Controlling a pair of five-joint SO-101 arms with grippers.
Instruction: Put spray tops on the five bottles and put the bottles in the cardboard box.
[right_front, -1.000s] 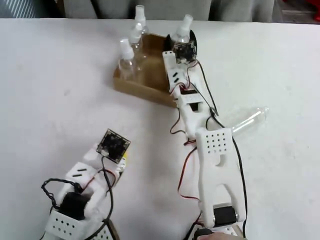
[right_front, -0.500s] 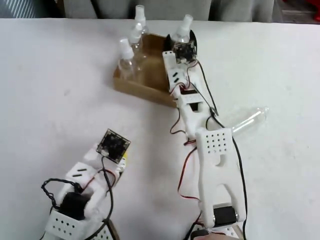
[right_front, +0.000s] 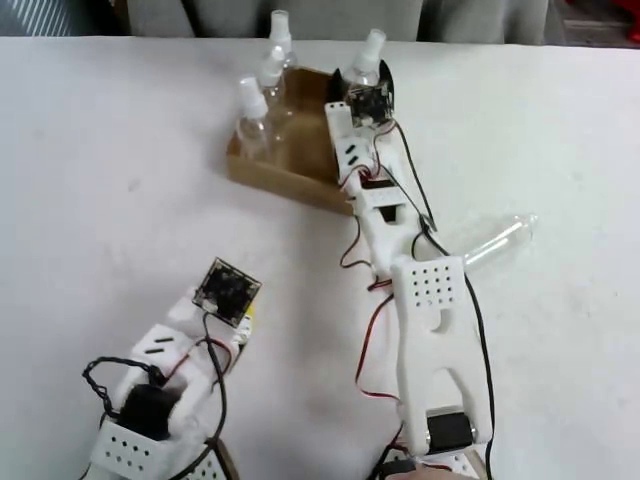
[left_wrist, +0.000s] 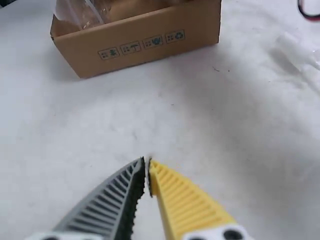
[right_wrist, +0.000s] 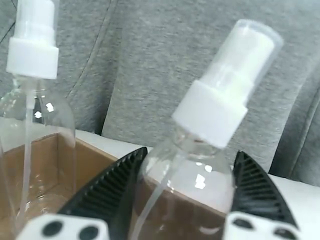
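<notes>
Same as a second back, zero movement. Still squeezing a spray-topped bottle (right_wrist: 200, 172) with the right gripper (right_wrist: 191, 155) at the far corner of the box (right_front: 290, 175). Still keeping the left gripper (left_wrist: 147, 166) pinched shut on nothing, low over the table (right_front: 120, 200). Three topped bottles (right_front: 250, 120) standing in the box, a fifth bottle (right_front: 495, 243) lying beside the right arm (right_front: 430, 290).

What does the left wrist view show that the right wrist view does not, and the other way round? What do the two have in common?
Left wrist view: the left gripper, shut, above the bare table; the outer wall of the cardboard box; near the edge, a lying bottle, clear.
Right wrist view: the right gripper closed on a tilted bottle with its spray top on, at the box's edge; a second bottle, also capped, upright in the box.
Shared: the cardboard box and clear bottles inside it.
</notes>
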